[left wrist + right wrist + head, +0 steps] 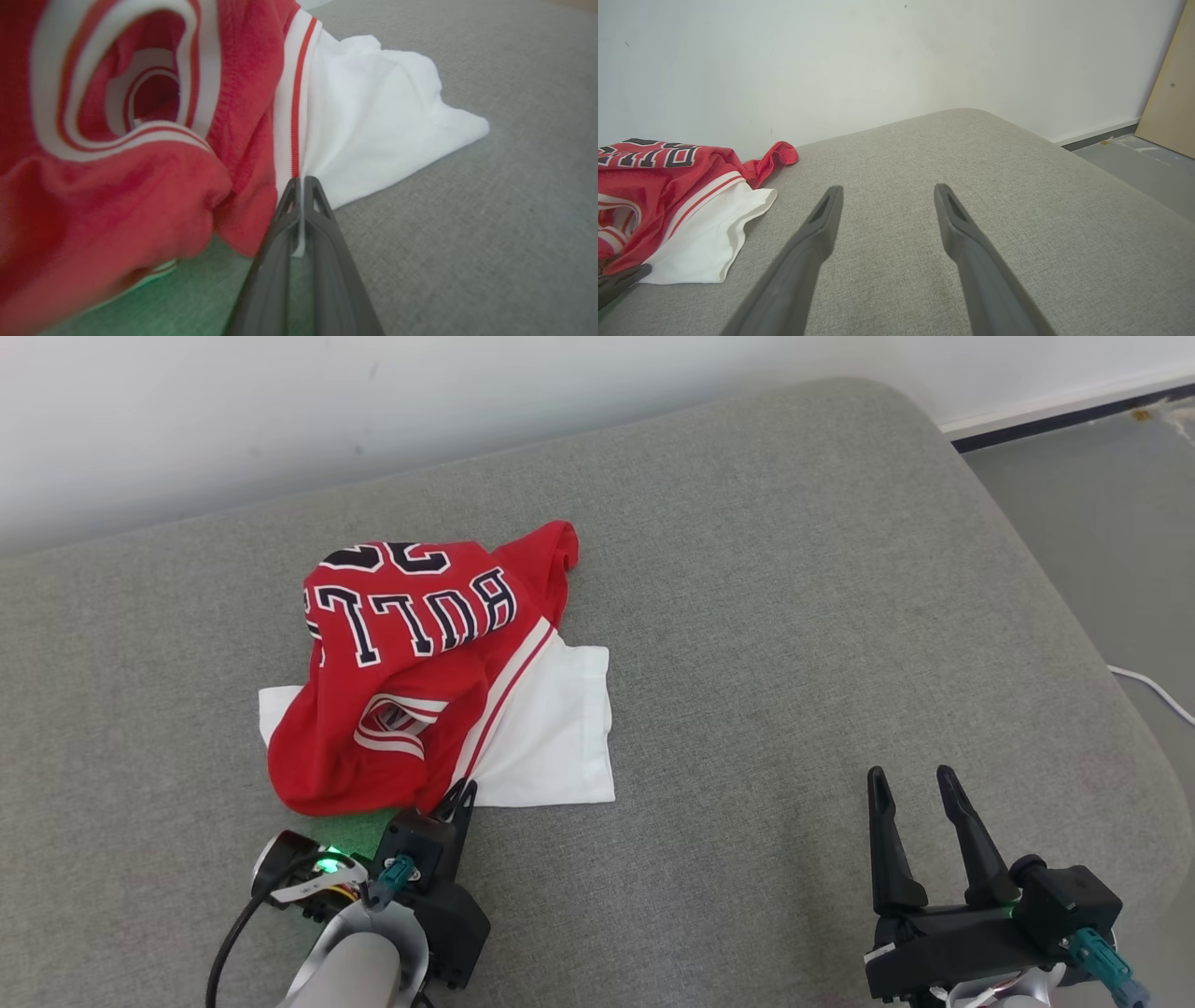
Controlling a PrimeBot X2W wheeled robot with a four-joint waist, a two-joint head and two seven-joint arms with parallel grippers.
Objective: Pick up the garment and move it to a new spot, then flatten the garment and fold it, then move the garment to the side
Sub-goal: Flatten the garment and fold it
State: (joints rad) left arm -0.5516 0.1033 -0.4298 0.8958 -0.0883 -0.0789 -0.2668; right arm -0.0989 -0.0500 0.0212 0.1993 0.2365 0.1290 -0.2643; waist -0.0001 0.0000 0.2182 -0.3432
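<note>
The garment (411, 672) is a crumpled red jersey with dark lettering, white sleeves and red-and-white trim, lying on the grey couch left of centre. My left gripper (459, 795) sits at its near edge, shut on the garment's white hem. In the left wrist view the two fingers (303, 184) meet with a strip of white trim pinched between them, beside the garment (154, 154). My right gripper (915, 782) stands open at the lower right, well clear of the cloth, with nothing between its fingers (885, 191). The garment (668, 196) lies far left in that view.
The grey couch cushion (794, 616) stretches wide to the right of the garment and ends at a rounded right edge. A white wall (373, 411) runs behind it. Grey floor (1102, 523) with a white cable (1153, 689) lies off the right edge.
</note>
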